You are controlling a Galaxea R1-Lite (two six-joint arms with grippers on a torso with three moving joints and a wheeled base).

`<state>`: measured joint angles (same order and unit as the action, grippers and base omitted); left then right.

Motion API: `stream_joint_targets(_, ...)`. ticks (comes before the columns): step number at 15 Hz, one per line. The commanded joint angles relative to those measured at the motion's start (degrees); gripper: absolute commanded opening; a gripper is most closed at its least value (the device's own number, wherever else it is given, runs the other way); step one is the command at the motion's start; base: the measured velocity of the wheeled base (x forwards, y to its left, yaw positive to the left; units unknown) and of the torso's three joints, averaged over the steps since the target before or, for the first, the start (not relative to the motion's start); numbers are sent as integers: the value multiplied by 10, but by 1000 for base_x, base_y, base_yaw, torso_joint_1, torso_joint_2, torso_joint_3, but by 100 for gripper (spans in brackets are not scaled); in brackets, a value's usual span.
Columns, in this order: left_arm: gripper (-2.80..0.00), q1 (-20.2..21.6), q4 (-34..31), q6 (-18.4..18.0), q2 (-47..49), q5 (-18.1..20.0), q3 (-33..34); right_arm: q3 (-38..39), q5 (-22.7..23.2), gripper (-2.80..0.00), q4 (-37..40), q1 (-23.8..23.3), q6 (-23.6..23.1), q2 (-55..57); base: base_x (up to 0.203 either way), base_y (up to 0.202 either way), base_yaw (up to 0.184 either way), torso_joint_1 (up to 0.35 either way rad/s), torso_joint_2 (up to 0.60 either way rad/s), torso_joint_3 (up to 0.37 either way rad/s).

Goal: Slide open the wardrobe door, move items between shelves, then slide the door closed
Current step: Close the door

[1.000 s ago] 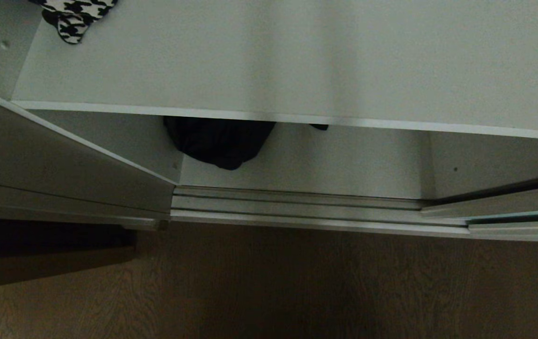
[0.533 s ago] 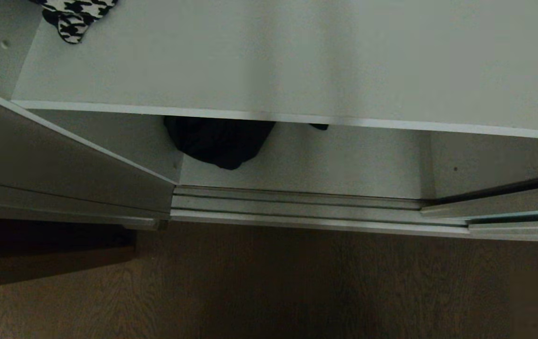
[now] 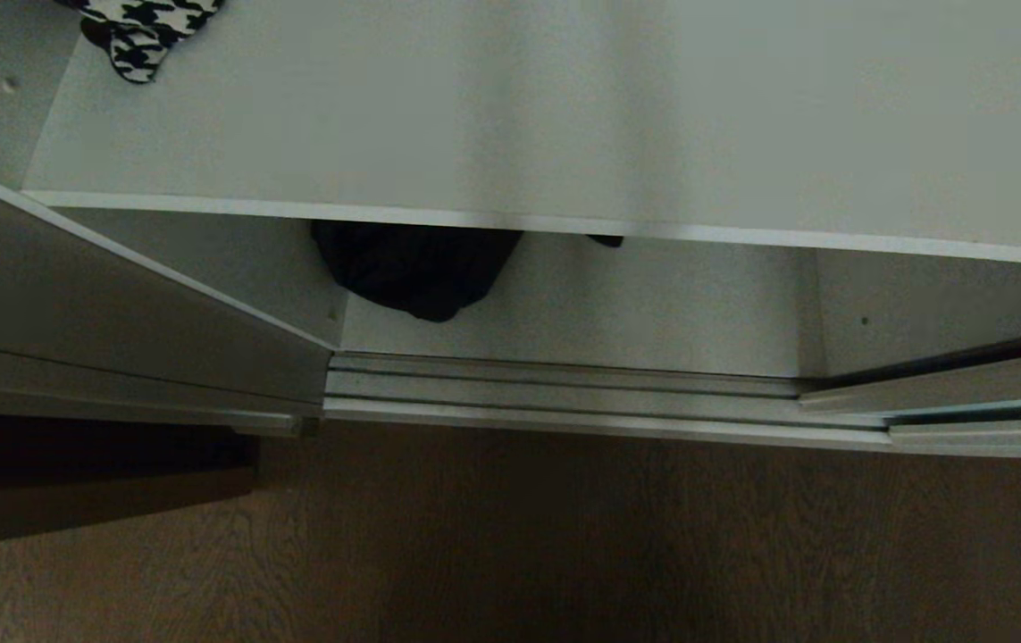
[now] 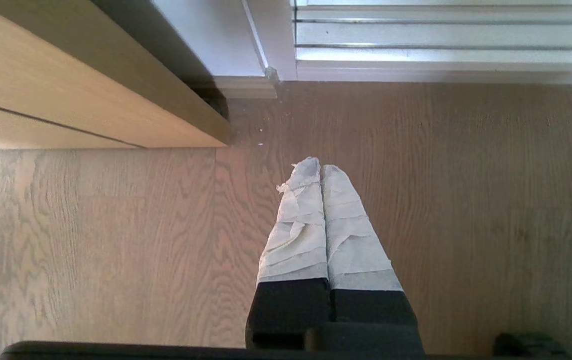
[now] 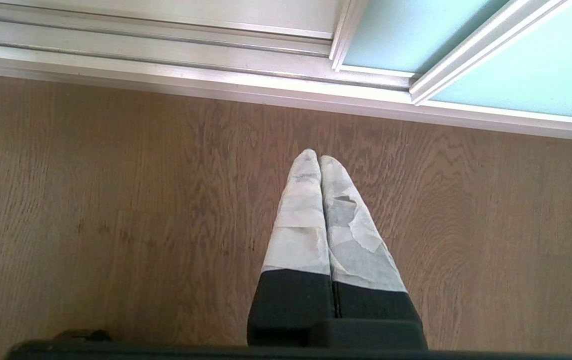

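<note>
The wardrobe stands open in the head view. Its upper shelf point(image 3: 510, 116) carries a black-and-white houndstooth cloth point(image 3: 142, 31) at the far left corner. A black garment point(image 3: 416, 268) lies on the lower shelf point(image 3: 671, 308), partly hidden under the upper board. The sliding wardrobe door point(image 5: 526, 70), pale aqua glass in a silver frame, is pushed to the right, and its bottom rail point(image 3: 983, 435) sits on the track. Neither arm shows in the head view. My left gripper point(image 4: 320, 167) and right gripper point(image 5: 319, 156) are both shut and empty, hanging over the wooden floor.
A ribbed silver floor track point(image 3: 564, 393) runs along the wardrobe's front. The wardrobe's white side wall point(image 3: 117, 304) stands on the left. A light wooden piece of furniture point(image 4: 65, 90) sits beside it. Wood-grain floor point(image 3: 564, 536) lies in front.
</note>
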<state>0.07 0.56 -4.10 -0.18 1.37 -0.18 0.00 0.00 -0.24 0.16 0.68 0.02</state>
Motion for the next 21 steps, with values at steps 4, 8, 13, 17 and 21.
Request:
stream_joint_targets(4,-280,1,-29,-17,4,-4,-7,0,0,-280,0,0,0,-1,0,0,0,0,0,0)
stream_joint_targets(8,-280,1,-26,-12,3,-3,-6,0,0,-280,0,0,0,7,0,0,0,0,0,0)
stream_joint_targets(13,-280,0,-23,-5,3,-5,-5,0,0,-280,0,0,0,0,0,0,0,0,0,0)
stream_joint_targets(17,-280,0,-4,14,3,-10,1,0,0,-280,0,0,0,-1,0,0,0,0,0,0)
stream_joint_targets(21,-280,1,-3,29,3,-14,2,0,0,-280,0,0,1,0,0,0,0,0,0,0)
